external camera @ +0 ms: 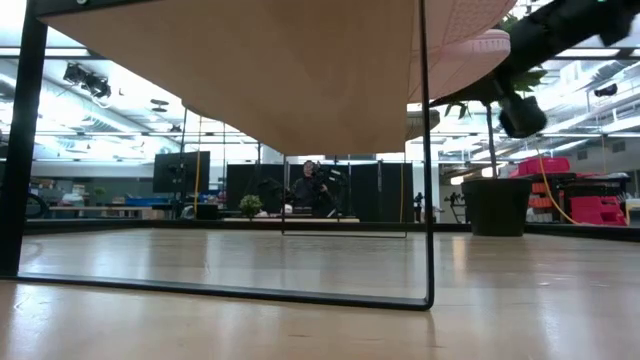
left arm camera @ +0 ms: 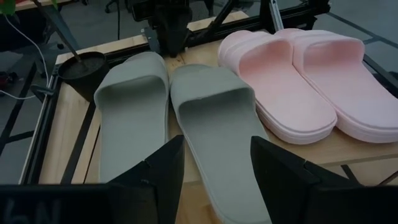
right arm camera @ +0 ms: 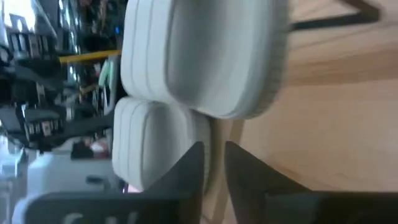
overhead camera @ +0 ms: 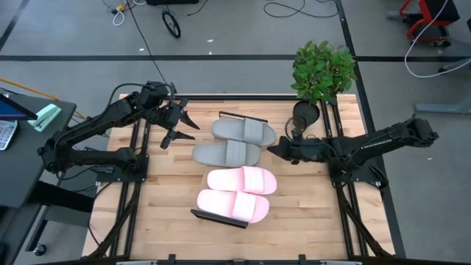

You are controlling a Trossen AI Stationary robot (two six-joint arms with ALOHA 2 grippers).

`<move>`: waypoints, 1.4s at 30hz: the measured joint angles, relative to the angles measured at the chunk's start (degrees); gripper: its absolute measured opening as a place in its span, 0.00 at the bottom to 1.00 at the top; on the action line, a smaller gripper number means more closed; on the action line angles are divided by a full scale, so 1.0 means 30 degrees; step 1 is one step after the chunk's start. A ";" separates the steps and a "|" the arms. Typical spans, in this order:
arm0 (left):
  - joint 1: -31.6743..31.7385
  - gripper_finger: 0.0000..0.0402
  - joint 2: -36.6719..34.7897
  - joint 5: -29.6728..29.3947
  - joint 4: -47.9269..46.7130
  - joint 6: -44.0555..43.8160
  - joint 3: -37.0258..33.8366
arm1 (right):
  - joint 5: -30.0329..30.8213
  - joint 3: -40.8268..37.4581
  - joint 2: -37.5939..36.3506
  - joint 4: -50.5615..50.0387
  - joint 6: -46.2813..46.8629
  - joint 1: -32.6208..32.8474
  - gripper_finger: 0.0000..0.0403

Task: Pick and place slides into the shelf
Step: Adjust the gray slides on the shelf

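On the low wood-plank shelf (overhead camera: 204, 179) we see all four foam slides: two grey (overhead camera: 243, 132), two pink (overhead camera: 241, 180). Both pincers, left (overhead camera: 179, 127) spread and right (overhead camera: 274, 149) nearly together, are still near the grey slides.

Left gripper (overhead camera: 179, 126) agape, right gripper (overhead camera: 274, 149) seemingly narrowed

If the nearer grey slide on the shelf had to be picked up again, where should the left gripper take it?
Likely by the wide strap of the nearer grey slide, approached from the left gripper's side. The strap arches above the footbed, leaving a gap for a finger; the sole lies flat beside its pair, leaving little room at the edges.
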 joint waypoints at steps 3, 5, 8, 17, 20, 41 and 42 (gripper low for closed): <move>0.0000 0.47 0.0004 0.0003 -0.0014 -0.0087 0.0000 | -0.1864 0.0468 0.0575 0.0095 -0.0499 -0.0814 0.25; -0.0003 0.47 0.0004 0.0004 -0.0025 -0.0099 0.0000 | -0.2614 0.0585 0.1067 0.0355 -0.0665 -0.1192 0.31; 0.0003 0.47 0.0004 0.0000 -0.0024 -0.0128 0.0000 | -0.3623 0.0601 0.1736 0.1485 -0.0759 -0.1666 0.38; -0.0003 0.47 0.0004 -0.0007 0.0004 -0.0128 0.0000 | -0.4424 0.0607 0.3021 0.2912 -0.0924 -0.1808 0.44; -0.0003 0.47 0.0004 -0.0022 0.0004 -0.0128 0.0000 | -0.4137 0.0607 0.3016 0.2944 -0.0924 -0.1808 0.39; 0.0004 0.47 0.0004 -0.0022 -0.0076 0.0033 0.0000 | -0.2750 0.1042 0.1988 0.1888 -0.1566 -0.1008 0.01; 0.0001 0.47 0.0004 -0.0022 -0.0076 0.0033 0.0000 | -0.2708 0.1271 0.1932 0.1324 -0.1579 -0.0936 0.01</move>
